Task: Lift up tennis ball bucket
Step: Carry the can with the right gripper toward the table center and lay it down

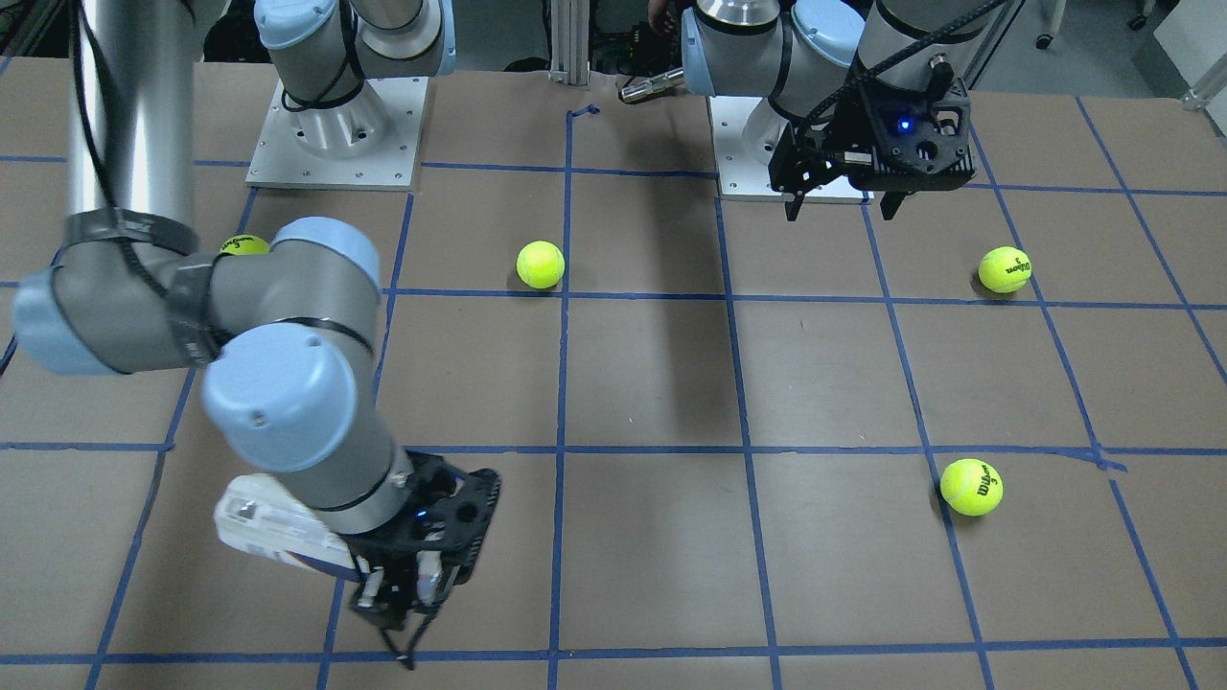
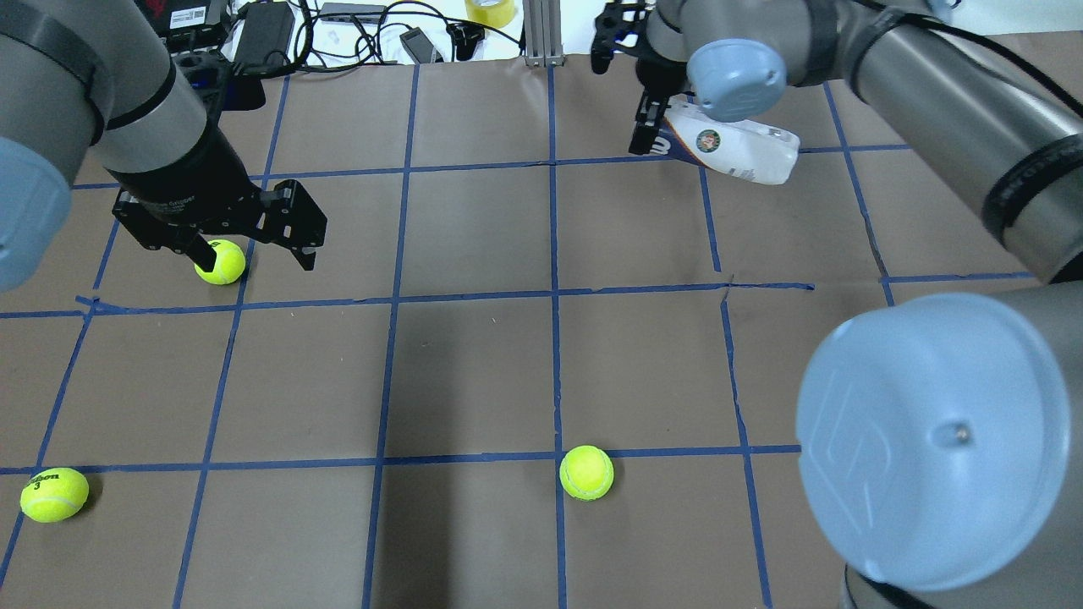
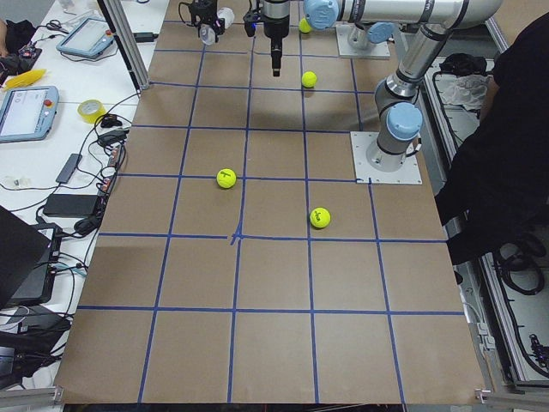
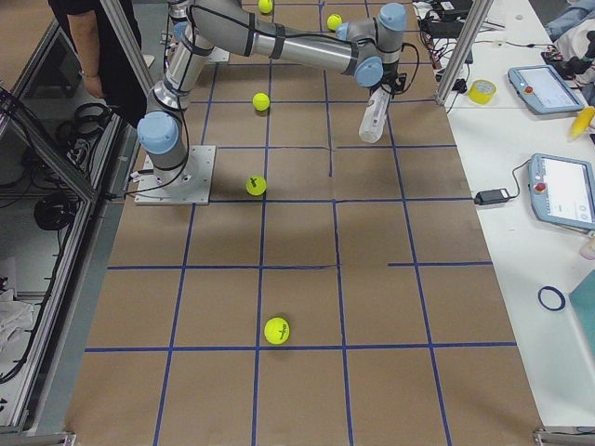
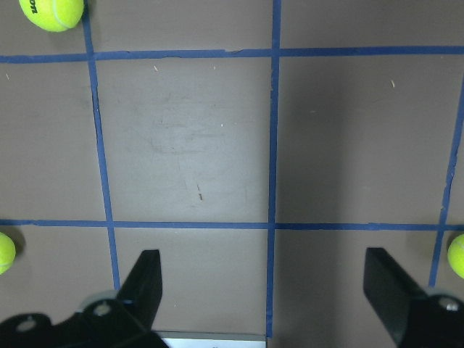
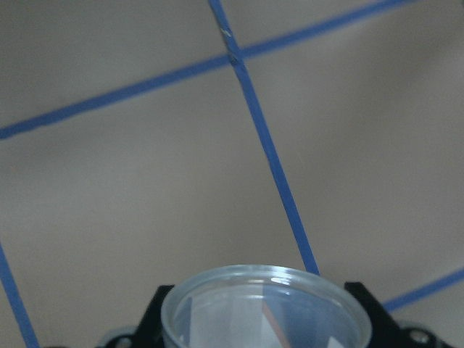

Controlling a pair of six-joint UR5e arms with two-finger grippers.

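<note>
The tennis ball bucket [image 2: 738, 154] is a clear can with a white and navy label. My right gripper [image 2: 647, 135] is shut on it near its open end. The can hangs tilted above the table at the far right, as the exterior right view [image 4: 374, 116] and the front view [image 1: 273, 530] also show. Its clear open rim [image 6: 264, 301] fills the bottom of the right wrist view, with brown table below. My left gripper [image 2: 254, 256] is open and empty, hovering over the table beside a tennis ball [image 2: 220, 261]. Its fingers [image 5: 145, 279] stand wide apart.
Other tennis balls lie on the brown gridded table: one near the front left [image 2: 54, 494] and one near the middle front [image 2: 586, 472]. Cables and devices [image 2: 355, 25] lie past the far edge. Blue tape lines [image 2: 554, 296] cross the table.
</note>
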